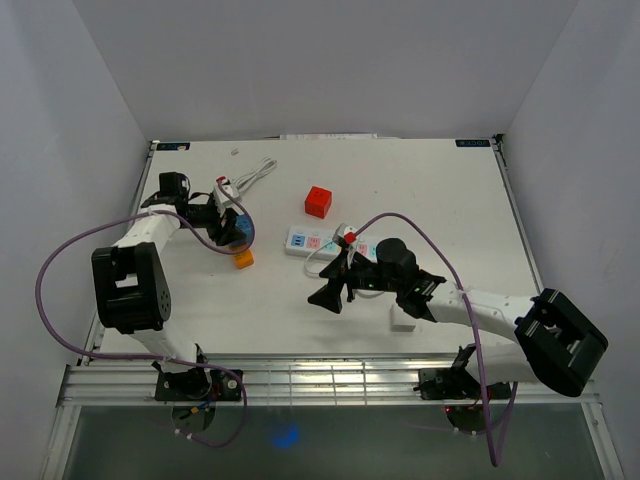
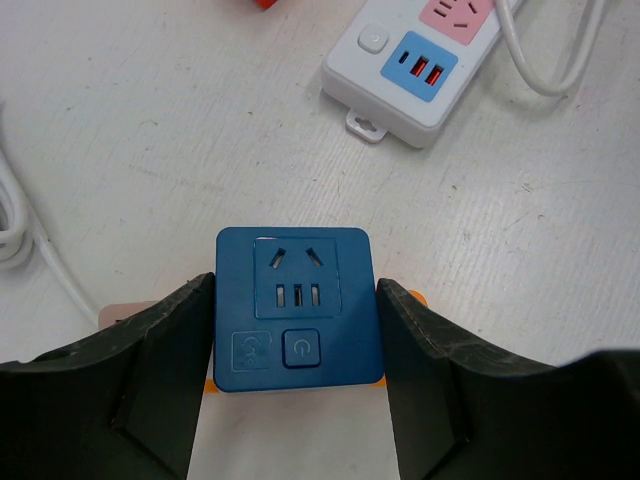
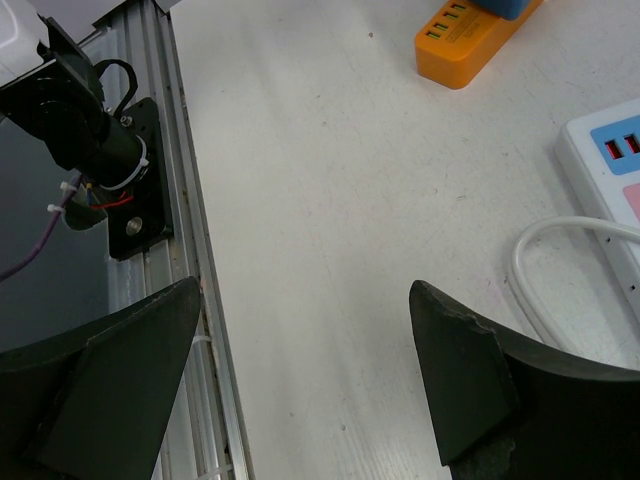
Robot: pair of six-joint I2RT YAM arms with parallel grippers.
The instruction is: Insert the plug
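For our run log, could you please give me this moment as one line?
left gripper: shut on blue adapter | right gripper: open, empty | white power strip: on table, apart from adapter

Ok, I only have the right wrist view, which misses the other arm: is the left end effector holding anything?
Observer: Yes, the left end effector is shut on a blue cube-shaped plastic socket adapter, one finger against each side.
Operator: What's on its face?
Observer: The face toward its wrist camera carries socket slots and a power button.
Operator: Anything else out there?
Observer: A small red plastic cube sits beyond the white plastic power strip, untouched.
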